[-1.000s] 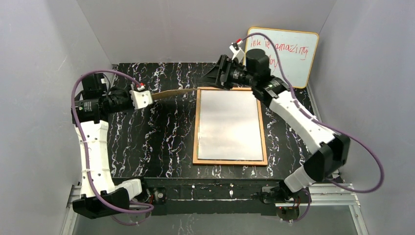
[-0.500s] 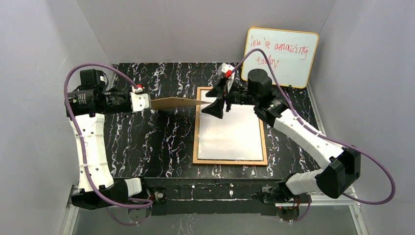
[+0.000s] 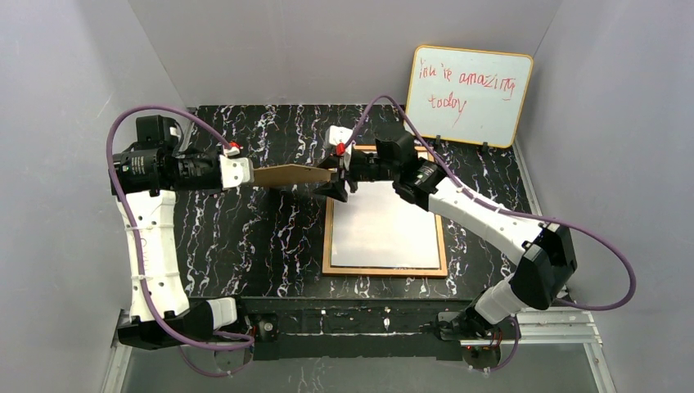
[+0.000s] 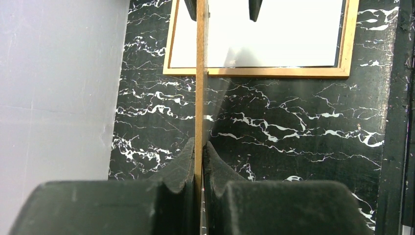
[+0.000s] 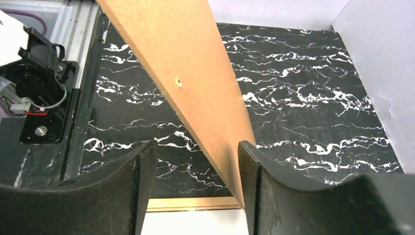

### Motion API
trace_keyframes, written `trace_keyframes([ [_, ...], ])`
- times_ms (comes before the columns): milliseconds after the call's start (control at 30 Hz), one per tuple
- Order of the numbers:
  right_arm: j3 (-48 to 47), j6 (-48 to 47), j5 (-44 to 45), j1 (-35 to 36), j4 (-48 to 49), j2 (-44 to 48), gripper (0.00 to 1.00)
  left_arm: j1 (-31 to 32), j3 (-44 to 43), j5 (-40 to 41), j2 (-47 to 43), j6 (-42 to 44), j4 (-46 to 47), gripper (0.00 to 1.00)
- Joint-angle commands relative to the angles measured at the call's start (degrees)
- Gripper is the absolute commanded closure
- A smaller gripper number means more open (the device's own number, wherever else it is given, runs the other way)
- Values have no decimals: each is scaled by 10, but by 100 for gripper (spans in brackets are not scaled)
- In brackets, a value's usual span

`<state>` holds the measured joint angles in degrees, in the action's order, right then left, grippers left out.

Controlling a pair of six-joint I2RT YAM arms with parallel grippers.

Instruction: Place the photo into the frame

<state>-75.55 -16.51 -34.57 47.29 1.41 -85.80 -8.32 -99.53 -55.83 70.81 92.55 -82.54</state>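
Note:
The frame (image 3: pixel 385 270) lies flat on the black marbled table, a thin orange-brown wooden rim around a pale glossy surface; I cannot tell whether that surface is the photo. My left gripper (image 3: pixel 250 173) is shut on a thin brown board (image 3: pixel 290 174), held edge-on above the table to the frame's left. From the left wrist the board (image 4: pixel 200 73) runs straight out of the pinched fingers (image 4: pixel 188 161) toward the frame (image 4: pixel 254 72). My right gripper (image 3: pixel 334 184) stands open around the board's far end (image 5: pixel 195 73); its right finger (image 5: pixel 254 171) lies against the board.
A yellow-edged whiteboard (image 3: pixel 470 94) with red handwriting leans at the back right corner. Grey walls close in the left, back and right sides. The right arm stretches over the frame's upper part. A metal rail (image 3: pixel 540 327) runs along the near edge.
The right arm swung from the frame's far edge to the left, and its open jaws now straddle the board's free end. The left arm drew back slightly, still holding the board.

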Motion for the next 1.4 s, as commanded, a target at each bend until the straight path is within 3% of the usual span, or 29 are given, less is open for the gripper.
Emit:
trace_keyframes([
  [0, -39, -31, 18, 9, 23, -9, 38, 4, -19, -40, -2, 4, -3, 100],
  [167, -39, -34, 5, 12, 27, -22, 70, 3, -13, -40, 4, 6, 7, 100],
  [233, -38, -30, -2, 12, 30, -23, 86, 3, 1, -39, -1, -23, 38, 91],
  [267, -38, -26, -3, 12, 34, -23, 95, 3, 12, -35, -7, -50, 70, 82],
  [333, -35, -14, 4, 12, 44, -20, 99, 3, 47, -28, -30, -156, 175, 59],
  [367, -31, -3, 11, 12, 55, -17, 99, 4, 70, -23, -44, -222, 249, 38],
  [400, -24, 9, 21, 12, 68, -13, 99, 3, 102, -12, -64, -300, 333, 8],
  [433, -15, 22, 31, 10, 81, -9, 99, 3, 135, 1, -84, -371, 430, 3],
  [533, 5, 75, 41, 6, 124, 0, 99, 4, 228, 68, -130, -543, 696, 2],
  [633, 14, 138, 49, 0, 152, 3, 99, 3, 232, 136, -128, -647, 786, 2],
  [767, 11, 294, 19, -48, 188, -2, 99, 4, 172, 206, -90, -716, 776, 2],
  [900, -4, 460, -61, -126, 214, -26, 99, 3, 155, 217, -83, -752, 768, 2],
  [1167, 4, 609, -114, -209, 193, -39, 99, 3, 135, 236, -69, -803, 750, 2],
  [1367, 12, 669, -176, -280, 132, -26, 99, 2, 163, 288, -41, -786, 707, 2],
])
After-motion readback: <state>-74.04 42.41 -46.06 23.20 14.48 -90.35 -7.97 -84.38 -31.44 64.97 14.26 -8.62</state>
